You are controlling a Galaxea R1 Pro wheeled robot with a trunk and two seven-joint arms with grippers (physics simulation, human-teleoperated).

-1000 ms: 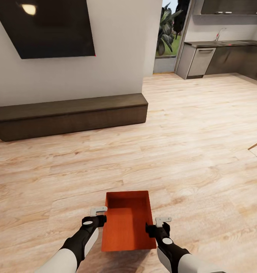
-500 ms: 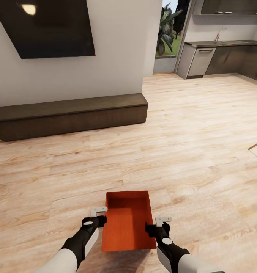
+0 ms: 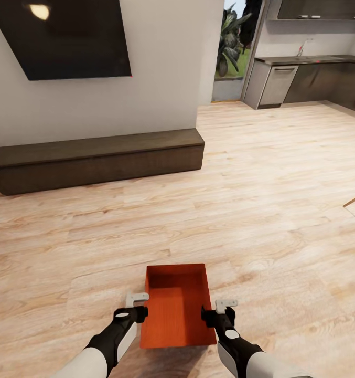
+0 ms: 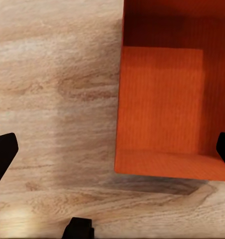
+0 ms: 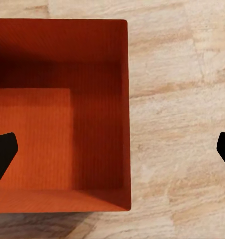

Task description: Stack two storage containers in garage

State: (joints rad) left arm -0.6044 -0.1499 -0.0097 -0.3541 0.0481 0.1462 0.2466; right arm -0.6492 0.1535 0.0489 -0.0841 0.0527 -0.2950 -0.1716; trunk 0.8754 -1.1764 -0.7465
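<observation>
both fingers spread wide astride the storage container (image 3: 176, 307) walls.

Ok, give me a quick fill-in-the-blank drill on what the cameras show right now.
1. The storage container sits on the pale ____ floor.
2. Inside, the container is ____.
3. The left end effector and right end effector flank the container, both ____.
4. The long dark cabinet stands below a black ____.

Missing: wood-plank; empty; open; TV
</observation>
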